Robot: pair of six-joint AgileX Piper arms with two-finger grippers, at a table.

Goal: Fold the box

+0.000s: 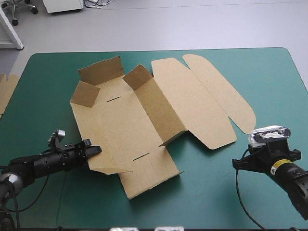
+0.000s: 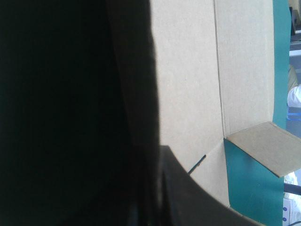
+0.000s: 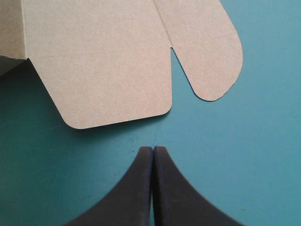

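High view: box (image 1: 130, 125) sits mid-table on the teal-green cover (image 1: 269, 77), a bit toward the left, half built. Brown board, one cut sheet. Right long wall (image 1: 163, 113) is up, far-end flaps (image 1: 101, 71) are up and leaning in. Near panel (image 1: 150, 174) lies flat. Lid (image 1: 192, 103) lies flat on the cover toward the right, with its rounded tongue (image 1: 221, 89) beyond. Two short slits (image 1: 113, 99) in the floor. Spare board (image 1: 6, 89) pokes in at the table's left edge.

Left gripper (image 1: 95, 150) is at the near end of the box's left wall (image 1: 81, 126). Left wrist view is mostly dark, but board appears to run between the fingers (image 2: 188, 207), so I read it as pinching that wall. Right gripper (image 3: 153, 148) is pressed together and holds nothing. It is over bare cover just short of the lid's rounded corner, not touching it.

Handling, judged: light, stiff across panels, bends readily only at the scored creases. Likely springs back if let go before tucking. Smooth board probably slides on the cover when pushed, so one arm should pin while the other folds. A hard pinch may dent an edge. Best holds are the free edges of a wall or the lid, mid-length, away from creases and slits.
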